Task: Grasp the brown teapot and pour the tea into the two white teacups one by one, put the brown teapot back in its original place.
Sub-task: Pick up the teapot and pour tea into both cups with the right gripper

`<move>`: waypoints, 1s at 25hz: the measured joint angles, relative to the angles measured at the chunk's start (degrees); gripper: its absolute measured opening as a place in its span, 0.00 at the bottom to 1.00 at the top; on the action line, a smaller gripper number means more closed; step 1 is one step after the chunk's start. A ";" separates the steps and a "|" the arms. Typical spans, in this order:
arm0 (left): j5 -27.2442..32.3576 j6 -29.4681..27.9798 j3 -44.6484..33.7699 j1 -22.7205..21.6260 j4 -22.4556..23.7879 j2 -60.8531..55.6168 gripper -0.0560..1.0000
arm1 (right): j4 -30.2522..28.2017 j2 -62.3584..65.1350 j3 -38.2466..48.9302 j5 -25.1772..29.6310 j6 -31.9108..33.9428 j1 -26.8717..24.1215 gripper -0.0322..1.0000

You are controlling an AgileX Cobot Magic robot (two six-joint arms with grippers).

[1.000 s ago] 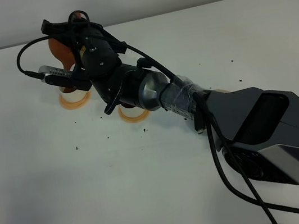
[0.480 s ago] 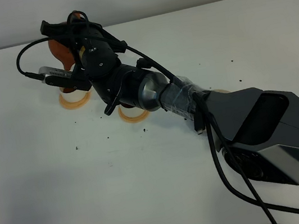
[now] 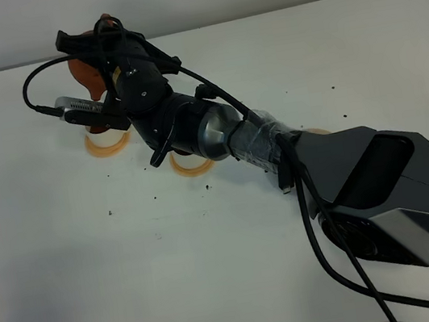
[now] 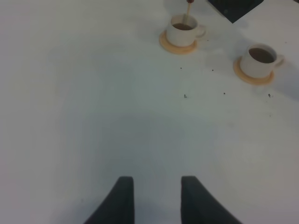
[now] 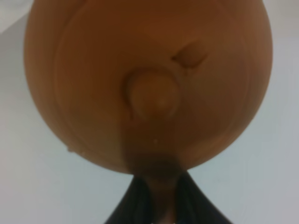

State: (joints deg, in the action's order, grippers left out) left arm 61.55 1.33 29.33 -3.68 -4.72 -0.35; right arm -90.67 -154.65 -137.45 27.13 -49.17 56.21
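Our right claw [image 5: 155,198] is pinching the loop handle of the brown teapot [image 5: 149,79]. The pot lies straight ahead of the jaws, with the spout pointing away and tipped down. Under the spout one white teacup [image 4: 183,29] receives a thin stream of tea. The other teacup [image 4: 260,58], back toward the arm's base, already holds tea. Our left claw [image 4: 153,200] is spread, empty and well apart.

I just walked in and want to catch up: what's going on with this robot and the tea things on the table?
The right gripper is shut on the loop handle of a round terracotta-brown clay teapot, holding it above a small white teacup. A thin brown stream runs into that cup. The other white teacup already holds brown tea. Both cups sit on orange coasters. The left gripper is open and empty over the white table, away from the cups.
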 joint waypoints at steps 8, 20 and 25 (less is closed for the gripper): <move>0.00 0.00 0.00 0.00 0.00 0.00 0.29 | -0.79 0.00 0.00 0.00 0.00 0.14 0.12; 0.00 0.00 0.00 0.00 0.00 0.00 0.29 | -1.46 0.00 0.00 0.06 -0.01 0.53 0.12; 0.00 0.00 0.00 0.00 0.00 0.00 0.29 | -1.63 0.00 0.00 0.18 -0.01 0.53 0.12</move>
State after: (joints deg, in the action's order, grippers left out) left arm 61.55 1.33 29.33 -3.68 -4.72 -0.35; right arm -92.30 -154.65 -137.45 27.30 -49.18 56.73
